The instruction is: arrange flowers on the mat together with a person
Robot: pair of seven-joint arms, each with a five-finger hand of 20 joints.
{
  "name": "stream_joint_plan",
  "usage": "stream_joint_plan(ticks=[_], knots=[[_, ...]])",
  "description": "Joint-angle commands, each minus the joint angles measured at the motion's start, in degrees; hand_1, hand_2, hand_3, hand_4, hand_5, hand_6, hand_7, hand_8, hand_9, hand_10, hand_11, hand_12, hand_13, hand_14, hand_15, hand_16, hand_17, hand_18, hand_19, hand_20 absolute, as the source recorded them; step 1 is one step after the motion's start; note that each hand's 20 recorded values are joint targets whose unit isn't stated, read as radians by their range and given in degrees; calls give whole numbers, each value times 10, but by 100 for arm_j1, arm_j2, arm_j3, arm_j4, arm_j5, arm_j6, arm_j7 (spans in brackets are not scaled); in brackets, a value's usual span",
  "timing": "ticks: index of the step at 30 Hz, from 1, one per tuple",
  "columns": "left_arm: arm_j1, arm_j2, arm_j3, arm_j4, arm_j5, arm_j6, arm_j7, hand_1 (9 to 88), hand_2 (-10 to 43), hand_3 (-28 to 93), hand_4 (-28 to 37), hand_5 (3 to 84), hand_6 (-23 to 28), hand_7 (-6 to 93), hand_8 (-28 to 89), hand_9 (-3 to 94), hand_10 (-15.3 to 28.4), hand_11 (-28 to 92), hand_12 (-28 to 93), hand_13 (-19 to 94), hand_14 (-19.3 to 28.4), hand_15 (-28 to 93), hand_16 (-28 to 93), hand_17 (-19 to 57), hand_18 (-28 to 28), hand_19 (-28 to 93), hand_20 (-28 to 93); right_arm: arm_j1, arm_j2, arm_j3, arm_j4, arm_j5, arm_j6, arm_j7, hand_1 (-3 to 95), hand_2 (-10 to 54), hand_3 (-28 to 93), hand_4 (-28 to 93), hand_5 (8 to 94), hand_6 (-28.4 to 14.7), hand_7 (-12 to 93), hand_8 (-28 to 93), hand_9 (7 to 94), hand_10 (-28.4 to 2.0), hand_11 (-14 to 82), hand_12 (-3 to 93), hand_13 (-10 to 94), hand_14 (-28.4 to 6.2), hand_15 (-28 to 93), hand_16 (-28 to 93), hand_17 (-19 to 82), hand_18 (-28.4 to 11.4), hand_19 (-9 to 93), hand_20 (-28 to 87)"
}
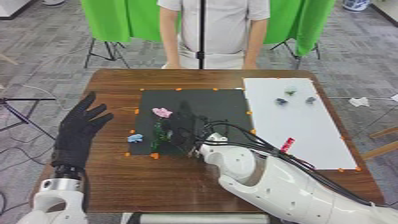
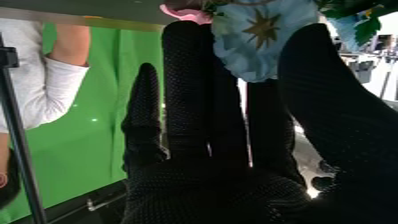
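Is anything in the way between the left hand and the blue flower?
Nothing visible is. In the head view, flat wooden tabletop separates the left hand from the blue flower.

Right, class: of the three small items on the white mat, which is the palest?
The pale greenish item, farthest from the robot on the white mat; the left blue-grey item and the right one are darker and nearer the robot.

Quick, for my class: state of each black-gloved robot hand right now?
Left robot hand: open, fingers relaxed, holding nothing.
Right robot hand: fingers straight, a pale-blue ruffled artificial flower by them; whether it's gripped cannot be told.
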State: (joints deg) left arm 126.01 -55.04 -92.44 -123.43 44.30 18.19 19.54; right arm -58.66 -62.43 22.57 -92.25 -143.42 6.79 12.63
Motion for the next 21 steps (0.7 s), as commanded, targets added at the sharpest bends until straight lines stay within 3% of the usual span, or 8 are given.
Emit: stream_joint_plan(ticks=[1, 14, 21], knots=[[49, -8, 28, 32, 0, -20, -24, 237, 43, 802, -273, 331, 35, 115, -91, 342, 161, 203, 89, 266, 242, 397, -51, -95, 259, 454, 125, 292, -47, -59, -96, 109, 151, 179, 399, -95, 825, -283, 561, 55, 214, -156, 587, -102, 292, 163, 515, -87, 586, 133, 95, -154, 642, 309], [16, 9, 65, 40, -7, -4, -6, 238, 43, 802, -271, 331, 37, 114, -91, 342, 161, 203, 89, 266, 242, 397, -51, -95, 259, 455, 125, 464, -163, -95, -29, 251, 197, 456, 387, -95, 820, -283, 546, 45, 213, -156, 576, -109, 295, 161, 498, -94, 601, 121, 86, -158, 641, 319], [74, -1, 44, 16, -7, 35, 28, 238, 43, 801, -272, 331, 36, 114, -91, 342, 160, 204, 90, 266, 242, 397, -51, -95, 259, 455, 125, 366, -142, 193, -295, 606, 231, 449, 385, -95, 820, -283, 546, 43, 212, -155, 576, -110, 295, 160, 501, -96, 604, 117, 88, -160, 642, 322]])
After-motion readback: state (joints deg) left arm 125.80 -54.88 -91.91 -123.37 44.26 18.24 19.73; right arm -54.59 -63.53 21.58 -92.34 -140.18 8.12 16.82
